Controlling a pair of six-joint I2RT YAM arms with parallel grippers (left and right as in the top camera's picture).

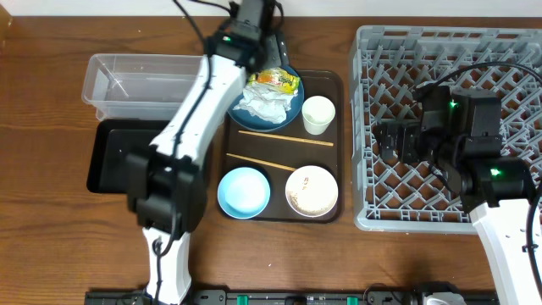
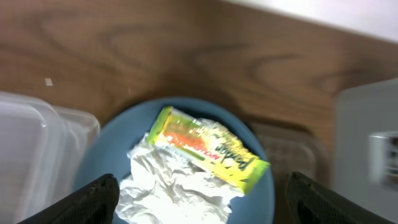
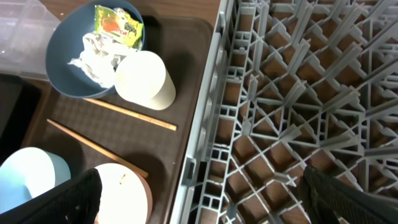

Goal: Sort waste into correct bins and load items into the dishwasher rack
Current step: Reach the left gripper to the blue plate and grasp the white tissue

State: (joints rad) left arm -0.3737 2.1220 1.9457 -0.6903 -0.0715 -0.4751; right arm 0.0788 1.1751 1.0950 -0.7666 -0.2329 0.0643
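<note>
While both arms hang above the table, the nearest things on the brown tray (image 1: 332,85) are two bowls side by side. The light-blue bowl (image 1: 244,191) is on the left and the white bowl (image 1: 312,190) on the right, its beige inside flecked with a few brown specks too small to name.

Just beyond them lie the two chopsticks (image 1: 284,138), apart from each other and roughly parallel. Their long axes run across the tray from left to right, each slanting a little nearer at its right end.

Farther still, the cup (image 1: 318,114) stands upright, mouth up, just beside the plate (image 3: 62,59) at the tray's far left corner. On the plate sits the tissue (image 1: 264,103). The wrapper (image 2: 208,149) lies across the tissue's far edge, printed face up, its long axis also running left to right. The left gripper (image 2: 205,202) hovers over the plate with its fingers spread wide, holding nothing.

Left of the brown tray, the black tray (image 1: 110,161) lies near and the tub (image 1: 140,85) just beyond it, both with the long side across. The left arm covers part of the black tray.

Right of the brown tray, just beside it, stands the rack (image 1: 364,127). The right gripper (image 3: 211,199) hangs over the rack's left part, its fingers likewise wide apart and bare.
</note>
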